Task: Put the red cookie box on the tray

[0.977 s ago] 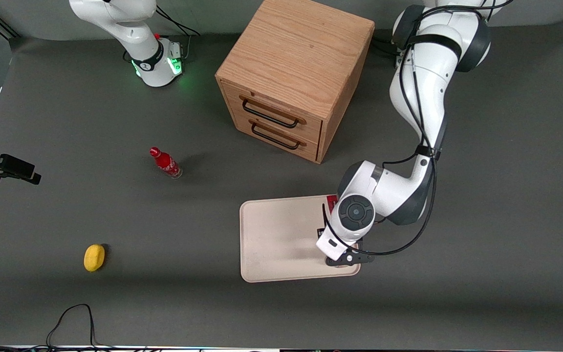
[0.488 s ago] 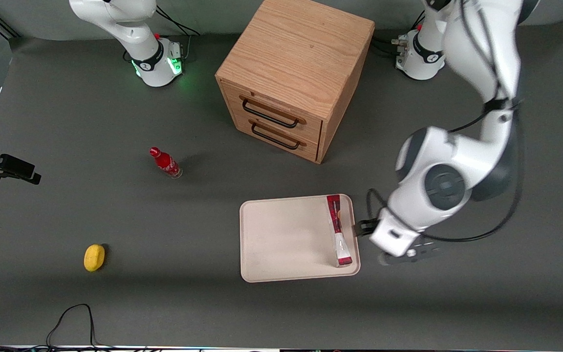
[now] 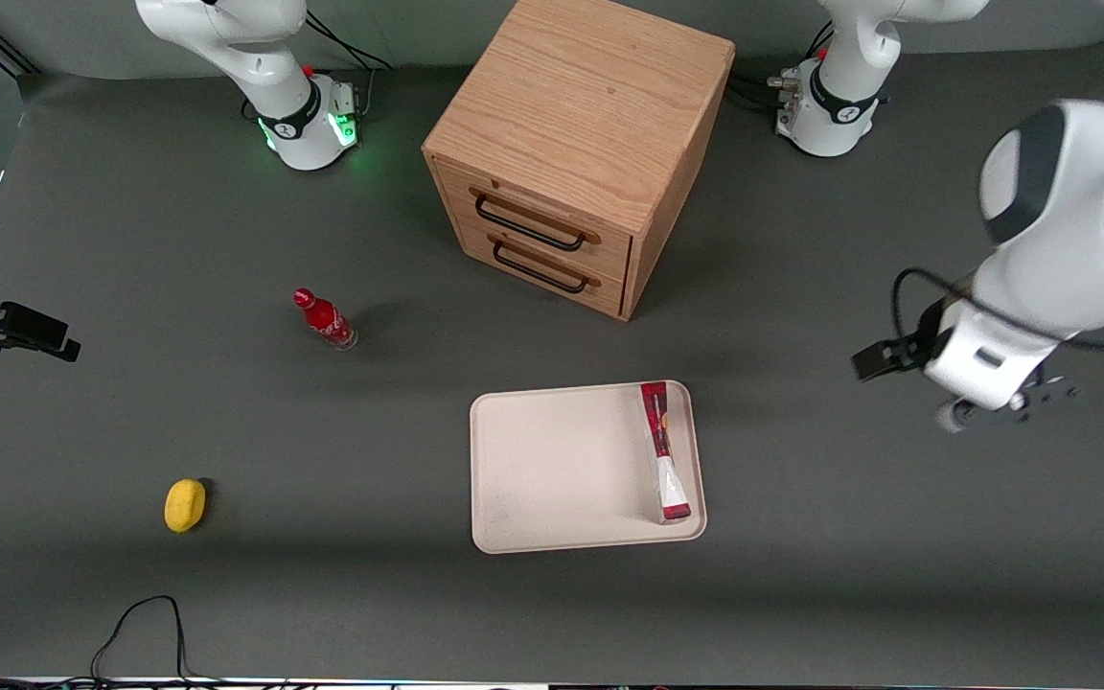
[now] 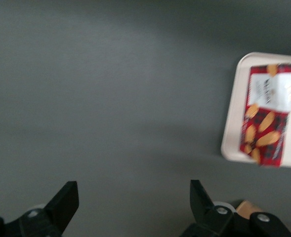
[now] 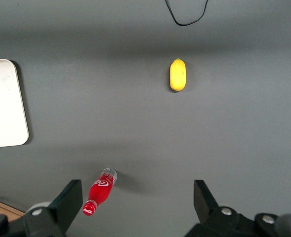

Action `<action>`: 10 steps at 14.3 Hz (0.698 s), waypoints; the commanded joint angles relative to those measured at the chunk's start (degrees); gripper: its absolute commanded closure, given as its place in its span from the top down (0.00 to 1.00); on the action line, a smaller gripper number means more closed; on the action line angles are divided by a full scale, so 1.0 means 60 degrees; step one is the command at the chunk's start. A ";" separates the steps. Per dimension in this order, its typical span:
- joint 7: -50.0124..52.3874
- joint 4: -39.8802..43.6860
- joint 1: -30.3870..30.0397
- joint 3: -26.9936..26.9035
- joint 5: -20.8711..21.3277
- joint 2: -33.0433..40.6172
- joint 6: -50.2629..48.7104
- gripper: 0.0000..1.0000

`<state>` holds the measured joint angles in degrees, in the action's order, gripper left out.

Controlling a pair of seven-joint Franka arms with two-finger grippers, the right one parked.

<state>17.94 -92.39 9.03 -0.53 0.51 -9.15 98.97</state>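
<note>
We see the red cookie box lying on the tray, along its edge toward the working arm. Our tool hangs wide and empty above bare bench, well apart. The placing looks done.

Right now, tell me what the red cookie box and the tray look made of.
Red cookie box: likely printed cardboard, with sharp edges and almond artwork. Tray: matte cream, perhaps plastic or pressed fibre; one-piece rounded rim. The open gripper hangs over bare table, touching neither.
</note>
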 commanded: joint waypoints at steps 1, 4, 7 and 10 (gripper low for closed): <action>-0.1549 -0.1781 -0.0784 0.0074 0.0178 0.1989 0.0073 1.00; -0.2270 -0.2340 -0.1240 0.0176 0.0178 0.3089 -0.0394 1.00; -0.2636 -0.2326 -0.1459 0.0395 0.0178 0.3531 -0.0952 1.00; -0.3048 -0.2312 -0.1592 0.0484 0.0149 0.3649 -0.0953 1.00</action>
